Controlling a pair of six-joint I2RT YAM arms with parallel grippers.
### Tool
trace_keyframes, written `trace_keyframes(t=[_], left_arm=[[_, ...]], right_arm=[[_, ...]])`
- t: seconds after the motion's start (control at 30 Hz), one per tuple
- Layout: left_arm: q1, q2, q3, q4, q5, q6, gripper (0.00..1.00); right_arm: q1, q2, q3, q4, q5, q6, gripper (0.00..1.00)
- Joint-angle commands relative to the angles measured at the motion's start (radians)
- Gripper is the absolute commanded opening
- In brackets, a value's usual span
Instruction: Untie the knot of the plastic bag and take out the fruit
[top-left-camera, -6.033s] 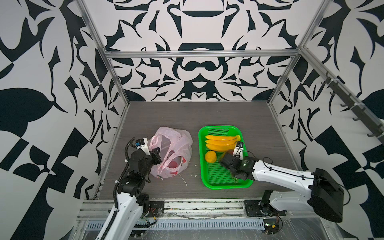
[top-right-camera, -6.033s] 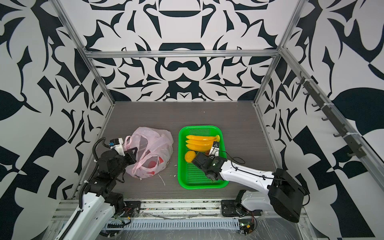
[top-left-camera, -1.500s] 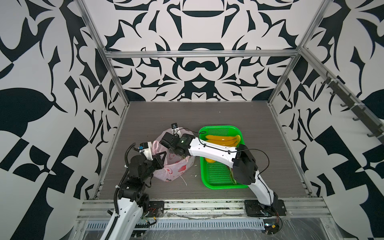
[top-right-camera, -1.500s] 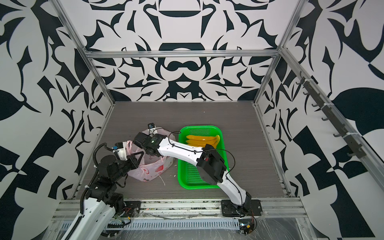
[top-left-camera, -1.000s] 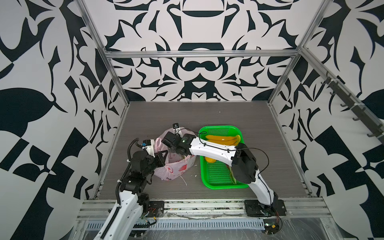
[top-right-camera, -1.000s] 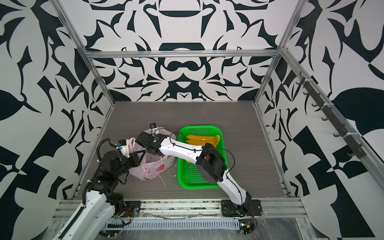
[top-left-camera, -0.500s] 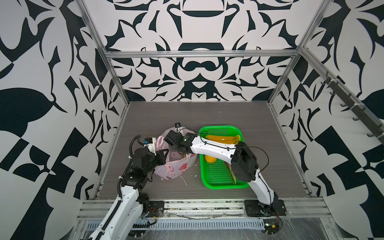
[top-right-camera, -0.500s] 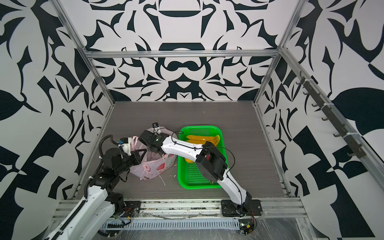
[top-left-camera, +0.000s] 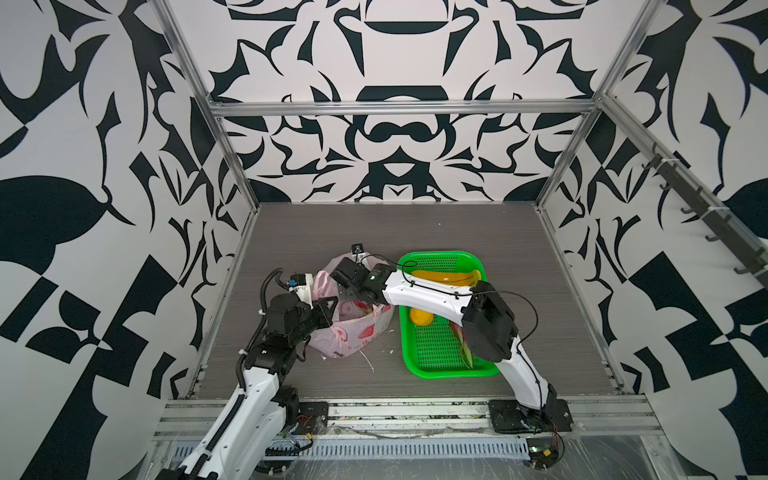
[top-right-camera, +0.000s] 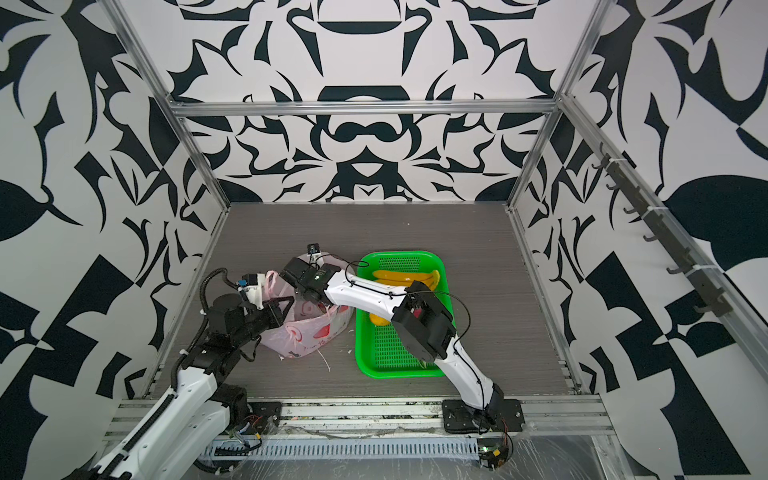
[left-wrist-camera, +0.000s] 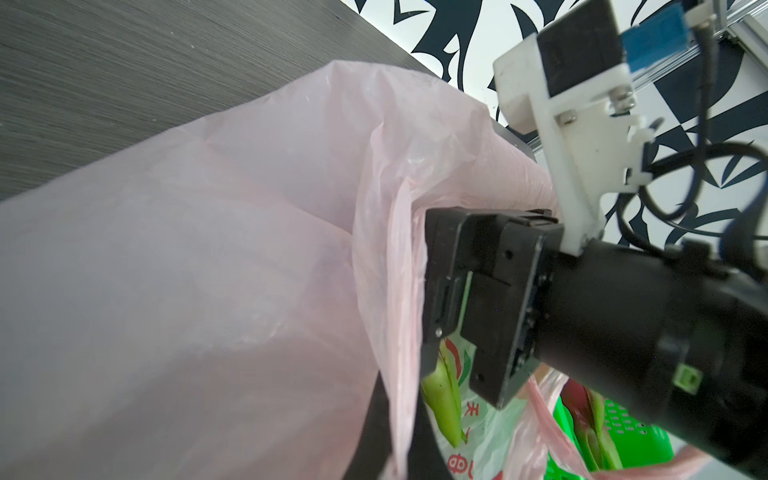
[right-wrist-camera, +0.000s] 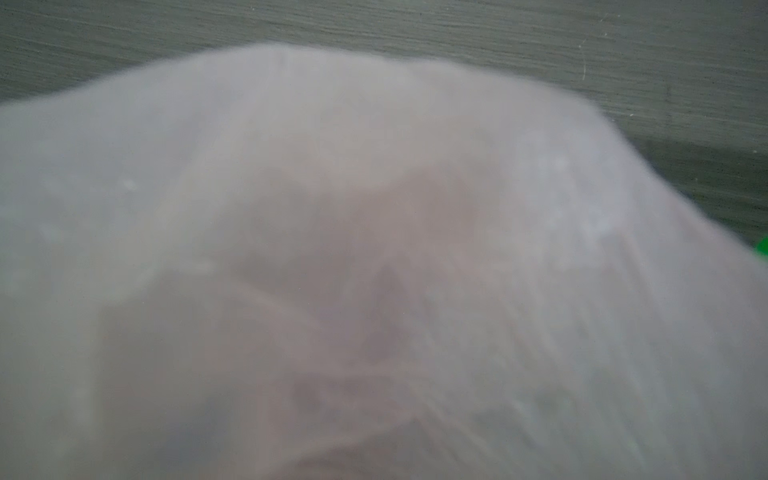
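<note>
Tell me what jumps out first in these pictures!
A bright green basket sits right of the middle of the grey table, holding yellow bananas and an orange. Beside it, on its left, the left end effector pinches the rim of the pink plastic bag while the right end effector reaches inside.

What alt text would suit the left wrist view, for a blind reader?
A pale pink plastic bag fills most of the frame, and the black right gripper reaches into its open mouth. Next to the gripper show the green-tipped scales of a dragon fruit and a corner of the green basket.
</note>
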Motion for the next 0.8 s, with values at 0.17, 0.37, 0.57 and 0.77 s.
trace_keyframes(t=[0.17, 0.37, 0.57, 0.77], left_arm=[[0.001, 0.025, 0.001, 0.040, -0.006, 0.010, 0.00], [0.001, 0.030, -0.009, 0.051, -0.008, 0.005, 0.00], [0.000, 0.033, -0.019, 0.057, -0.008, 0.005, 0.00], [0.001, 0.030, -0.029, 0.064, -0.009, -0.001, 0.00]], right_arm=[[-0.011, 0.014, 0.001, 0.018, -0.013, 0.028, 0.97], [-0.012, 0.027, 0.002, 0.020, -0.024, 0.038, 0.97], [-0.013, 0.040, 0.004, 0.015, -0.028, 0.043, 0.97], [-0.014, 0.057, 0.009, 0.009, -0.024, 0.052, 0.97]])
